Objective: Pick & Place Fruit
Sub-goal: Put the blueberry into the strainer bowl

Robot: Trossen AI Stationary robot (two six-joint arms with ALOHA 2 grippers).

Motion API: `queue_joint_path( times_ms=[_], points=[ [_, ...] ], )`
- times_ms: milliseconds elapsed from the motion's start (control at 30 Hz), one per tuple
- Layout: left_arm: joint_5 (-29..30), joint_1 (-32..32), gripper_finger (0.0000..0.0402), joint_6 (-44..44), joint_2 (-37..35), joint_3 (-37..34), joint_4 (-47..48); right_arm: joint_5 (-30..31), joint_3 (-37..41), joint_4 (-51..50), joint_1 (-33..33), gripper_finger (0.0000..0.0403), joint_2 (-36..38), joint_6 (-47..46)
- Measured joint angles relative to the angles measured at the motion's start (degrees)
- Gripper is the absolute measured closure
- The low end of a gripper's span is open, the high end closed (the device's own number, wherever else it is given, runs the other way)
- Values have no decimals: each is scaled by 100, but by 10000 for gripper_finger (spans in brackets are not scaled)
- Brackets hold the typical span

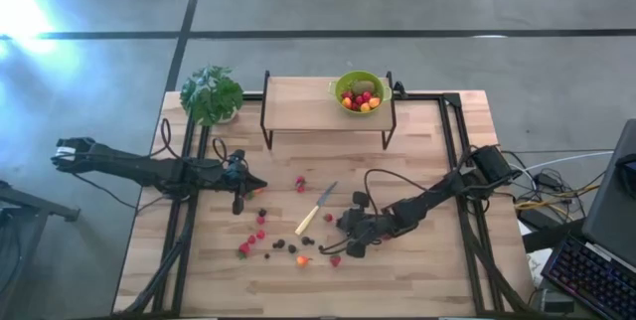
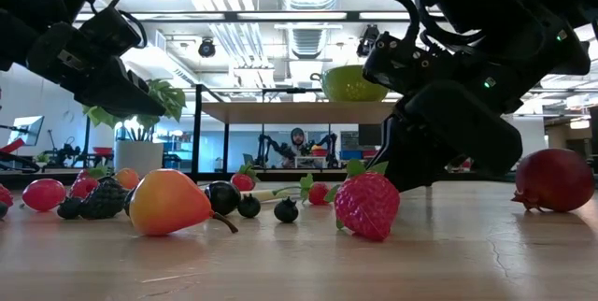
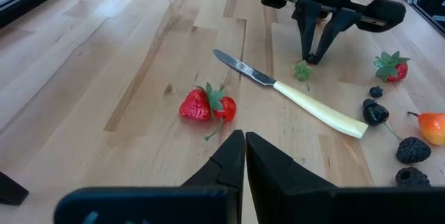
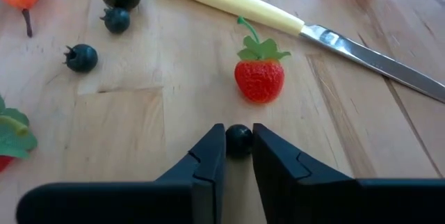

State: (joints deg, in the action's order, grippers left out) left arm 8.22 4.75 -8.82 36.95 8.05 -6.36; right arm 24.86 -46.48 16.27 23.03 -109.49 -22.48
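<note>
Right gripper (image 4: 239, 156) pinching dark berry (image 4: 239, 140) at frame bottom centre; strawberry (image 4: 259, 78) and knife (image 4: 292, 24) lying just above. Left gripper (image 3: 245, 156) pressed together. Wooden table (image 1: 437, 270).

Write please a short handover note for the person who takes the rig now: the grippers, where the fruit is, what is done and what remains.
Right gripper: down at the table, fingers closed around a small dark berry, not lifted yet. A strawberry lies just beyond it, near the knife.
Left gripper: shut and empty, low over the table, pointing at two red fruits.
Done: some red and yellow fruit already lies in the green bowl on the raised shelf.
Left: many pieces remain scattered on the table: strawberries, dark berries, an orange-yellow fruit. Leave the knife and the potted plant.
</note>
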Motion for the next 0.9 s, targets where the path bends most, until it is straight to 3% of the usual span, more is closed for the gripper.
queue_joint_path(
  times_ms=[600,900],
  points=[
    [0,0,381,1,0,1,1,9,9,-13,-7,346,115,25],
    [0,0,381,1,0,1,6,76,7,-884,-306,344,1429,664]
  ],
)
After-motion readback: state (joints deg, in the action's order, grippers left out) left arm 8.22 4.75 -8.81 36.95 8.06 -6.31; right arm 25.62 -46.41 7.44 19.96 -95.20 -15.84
